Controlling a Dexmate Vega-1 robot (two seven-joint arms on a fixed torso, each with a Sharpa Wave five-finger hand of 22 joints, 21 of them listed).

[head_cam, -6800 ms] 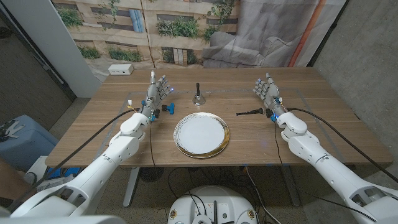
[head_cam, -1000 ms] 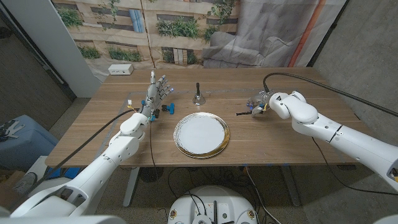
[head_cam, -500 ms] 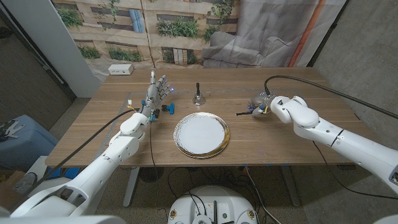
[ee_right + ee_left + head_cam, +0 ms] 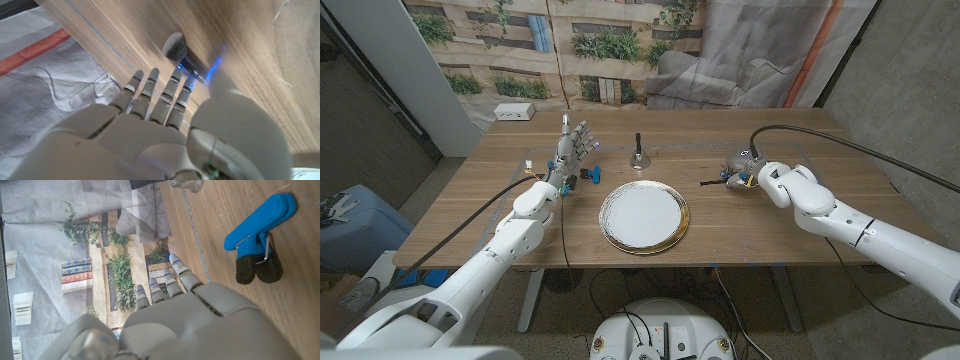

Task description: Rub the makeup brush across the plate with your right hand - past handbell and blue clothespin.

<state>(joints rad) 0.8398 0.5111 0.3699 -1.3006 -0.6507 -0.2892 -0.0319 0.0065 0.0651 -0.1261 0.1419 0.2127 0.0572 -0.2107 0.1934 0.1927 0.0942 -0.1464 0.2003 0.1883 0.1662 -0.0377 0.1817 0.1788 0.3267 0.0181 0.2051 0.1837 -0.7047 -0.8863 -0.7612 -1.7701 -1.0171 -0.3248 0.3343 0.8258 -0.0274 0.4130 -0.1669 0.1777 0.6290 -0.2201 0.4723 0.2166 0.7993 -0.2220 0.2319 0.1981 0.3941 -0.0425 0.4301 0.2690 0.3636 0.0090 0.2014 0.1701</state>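
Note:
The white plate [image 4: 643, 217] with a gold rim sits mid-table. Behind it stands the small handbell [image 4: 638, 155], and the blue clothespin [image 4: 588, 176] lies to its left. The black makeup brush [image 4: 710, 182] lies right of the plate. My right hand [image 4: 738, 166] reaches down over the brush's right end. In the right wrist view its straight fingers [image 4: 150, 85] point at the grey-bristled brush [image 4: 176, 47] on the wood, not closed around it. My left hand [image 4: 572, 150] stands upright beside the clothespin [image 4: 260, 225], fingers apart and holding nothing.
A white box [image 4: 515, 112] sits at the table's back left corner. A printed backdrop hangs behind the table [image 4: 800, 225]. Black cables trail along both arms. Bare wood lies in front of the plate and to its right.
Since the earliest frame my right hand has turned over and come down onto the brush's end. Over the last second its elbow has sunk toward the table's front; the hand stays at the brush.

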